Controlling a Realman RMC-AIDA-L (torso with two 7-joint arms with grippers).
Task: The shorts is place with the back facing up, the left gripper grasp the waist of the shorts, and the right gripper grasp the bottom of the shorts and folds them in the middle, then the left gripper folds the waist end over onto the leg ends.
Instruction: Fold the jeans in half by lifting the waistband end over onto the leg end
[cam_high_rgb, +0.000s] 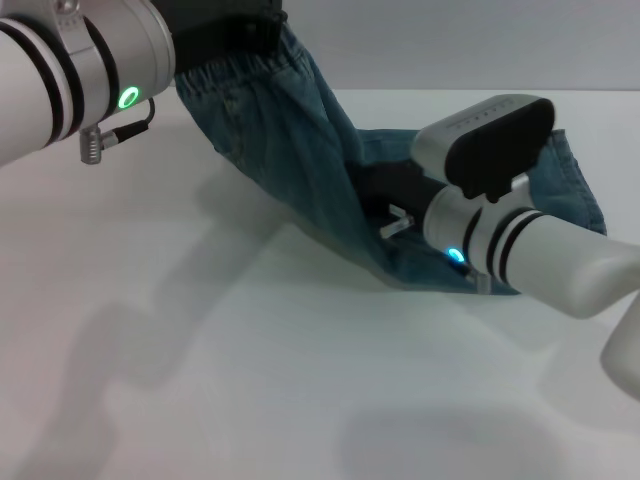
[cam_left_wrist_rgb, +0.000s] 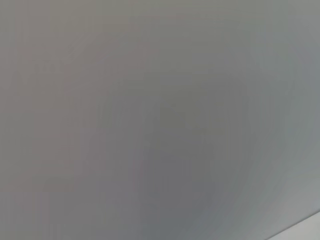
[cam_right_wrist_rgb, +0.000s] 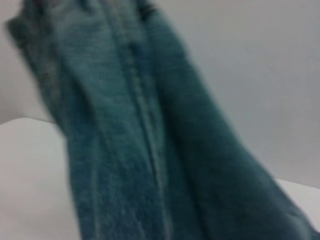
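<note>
The blue denim shorts (cam_high_rgb: 300, 150) stretch in the head view from a raised waistband (cam_high_rgb: 245, 68) at the upper left down to the leg ends (cam_high_rgb: 575, 185), which lie on the white table (cam_high_rgb: 200, 350) at the right. My left gripper (cam_high_rgb: 235, 35) is held high at the top left and is shut on the waist. Low over the table, my right gripper (cam_high_rgb: 385, 195) is shut on the fabric near the middle of the shorts. The right wrist view is filled by the shorts (cam_right_wrist_rgb: 145, 150) hanging close in front of it. Only flat grey shows in the left wrist view.
The white table spreads wide in front of and to the left of the shorts. Shadows of both arms fall across it. My right forearm (cam_high_rgb: 560, 260) reaches in from the right edge.
</note>
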